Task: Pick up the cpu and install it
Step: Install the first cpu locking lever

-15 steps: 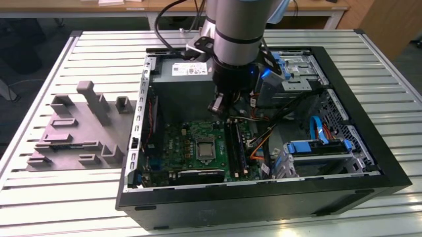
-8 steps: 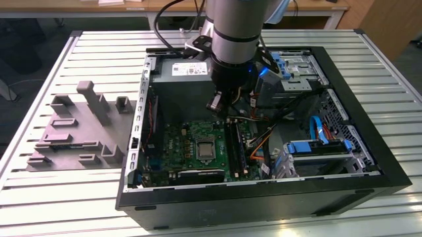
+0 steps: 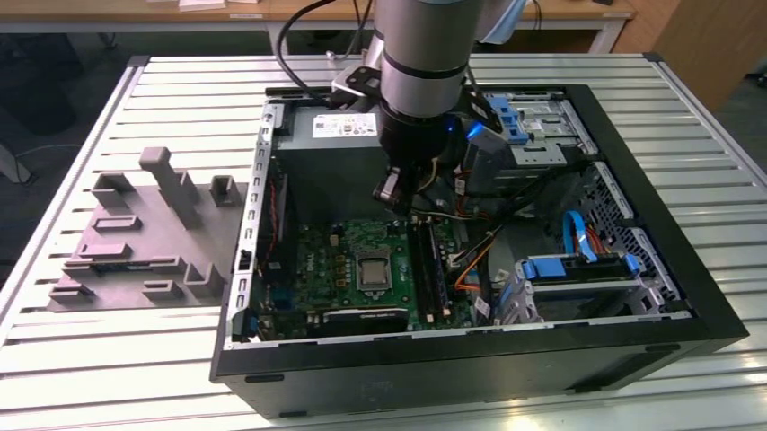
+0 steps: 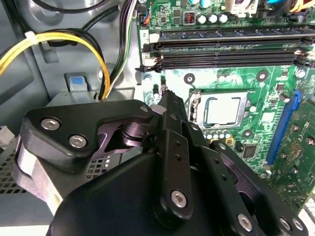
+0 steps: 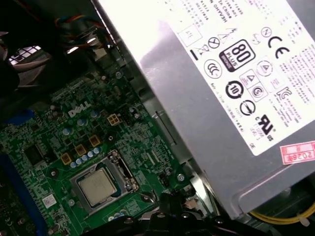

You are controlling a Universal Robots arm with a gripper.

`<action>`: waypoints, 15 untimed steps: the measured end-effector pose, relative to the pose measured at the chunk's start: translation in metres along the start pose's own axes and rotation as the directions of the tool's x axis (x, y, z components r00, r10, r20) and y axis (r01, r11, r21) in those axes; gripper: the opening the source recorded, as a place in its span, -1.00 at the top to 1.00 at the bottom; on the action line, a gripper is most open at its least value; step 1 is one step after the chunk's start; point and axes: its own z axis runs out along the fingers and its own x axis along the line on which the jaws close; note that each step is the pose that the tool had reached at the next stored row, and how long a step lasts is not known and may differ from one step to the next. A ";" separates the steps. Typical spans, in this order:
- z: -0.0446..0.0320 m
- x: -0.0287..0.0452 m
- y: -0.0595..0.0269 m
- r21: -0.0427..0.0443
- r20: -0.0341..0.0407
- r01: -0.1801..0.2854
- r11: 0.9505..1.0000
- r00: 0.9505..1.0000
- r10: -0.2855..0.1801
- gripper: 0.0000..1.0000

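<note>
**CPU sitting in the socket, arm parked above the board**

The cpu point(image 5: 97, 187) lies flat inside the socket point(image 5: 101, 184) on the green motherboard point(image 3: 359, 269), in the open computer case point(image 3: 671, 269) on the slatted worktop point(image 3: 120, 359). The claw point(image 4: 167, 98) looks clenched with nothing in it, hanging just above the board near the power supply point(image 5: 221, 98).

A green printed circuit motherboard point(image 3: 359, 269), dotted with tiny silver and blue components, sits inside a black steel computer case point(image 3: 480, 368) on a pale grey slatted table point(image 3: 120, 359). The small square cpu point(image 5: 98, 187) shows a silvery top with a thin tan rim. A grey metal power supply box point(image 5: 221, 113) carries a white label with black symbols, and yellow cables point(image 4: 54, 42) loop nearby.
</note>
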 end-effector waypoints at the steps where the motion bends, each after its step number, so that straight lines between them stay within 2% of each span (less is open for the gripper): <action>1: 0.0000 0.0004 0.0002 0.000 0.000 0.008 1.000 1.000 -0.008 0.79; 5: 0.0001 0.0035 0.0001 0.002 -0.003 0.022 1.000 1.000 -0.022 0.79; 11: 0.0001 0.0080 -0.0014 0.009 -0.014 0.032 0.999 0.999 -0.032 0.79; 15: 0.0001 0.0086 -0.0017 0.009 -0.016 0.034 0.999 0.999 -0.034 0.79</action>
